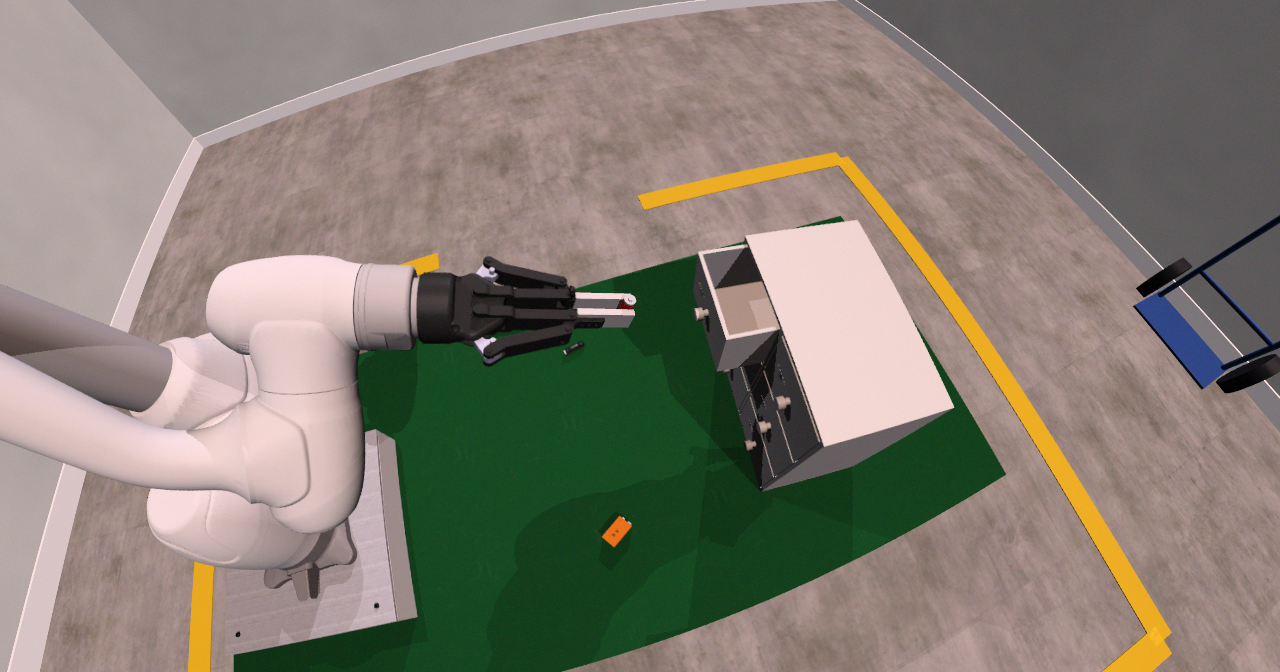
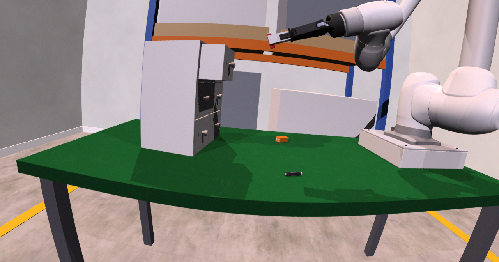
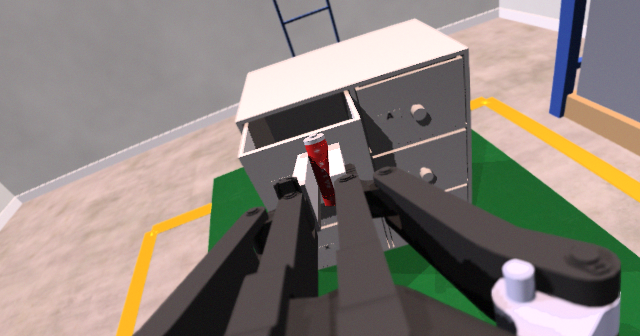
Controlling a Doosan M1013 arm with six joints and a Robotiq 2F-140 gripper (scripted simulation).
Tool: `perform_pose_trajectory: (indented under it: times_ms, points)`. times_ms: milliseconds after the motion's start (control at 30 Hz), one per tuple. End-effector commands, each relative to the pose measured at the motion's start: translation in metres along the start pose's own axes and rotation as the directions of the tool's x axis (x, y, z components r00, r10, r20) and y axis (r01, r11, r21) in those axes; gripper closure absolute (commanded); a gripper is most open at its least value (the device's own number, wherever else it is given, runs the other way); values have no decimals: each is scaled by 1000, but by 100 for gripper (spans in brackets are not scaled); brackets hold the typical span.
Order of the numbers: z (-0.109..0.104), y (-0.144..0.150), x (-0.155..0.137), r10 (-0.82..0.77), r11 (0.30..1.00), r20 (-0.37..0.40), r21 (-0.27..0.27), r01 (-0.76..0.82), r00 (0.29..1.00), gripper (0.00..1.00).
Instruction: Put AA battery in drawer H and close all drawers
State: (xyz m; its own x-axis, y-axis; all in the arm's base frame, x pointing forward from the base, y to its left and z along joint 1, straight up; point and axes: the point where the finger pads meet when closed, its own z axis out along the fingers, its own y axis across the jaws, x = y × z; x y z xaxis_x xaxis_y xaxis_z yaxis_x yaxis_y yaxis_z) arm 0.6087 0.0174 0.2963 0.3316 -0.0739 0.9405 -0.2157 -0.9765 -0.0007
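Note:
My gripper (image 1: 614, 307) (image 2: 275, 39) (image 3: 324, 166) is shut on the AA battery (image 1: 629, 301) (image 2: 272, 46) (image 3: 320, 162), a red cylinder that sticks out above and below the pads, slightly tilted. The fingers point toward the small chest (image 1: 841, 328) (image 2: 169, 96) (image 3: 350, 71), at about its top's height, with a gap before the open drawer. That upper drawer, H, (image 1: 709, 331) (image 2: 212, 61) (image 3: 265, 168) is pulled part way out and stands level. Its visible inside holds nothing. The pads and battery hide its knob in the wrist view; its letter is barely readable there.
Drawer A (image 3: 442, 88) beside it is in, as the other visible drawers seem to be. A black cylinder (image 1: 573, 347) (image 2: 293, 173) lies on the green table (image 1: 501, 417) (image 2: 104, 176), below the gripper in the top view. An orange block (image 1: 616, 531) (image 2: 282, 139) lies farther away.

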Motion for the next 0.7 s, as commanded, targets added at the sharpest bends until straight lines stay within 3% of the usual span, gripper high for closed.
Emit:
perform_pose_trajectory:
  times_ms: [0, 667]
  points:
    - [8, 0, 3, 0, 1000, 0, 0, 0, 1000, 94]
    - [72, 0, 26, 0, 1000, 0, 0, 0, 1000, 94]
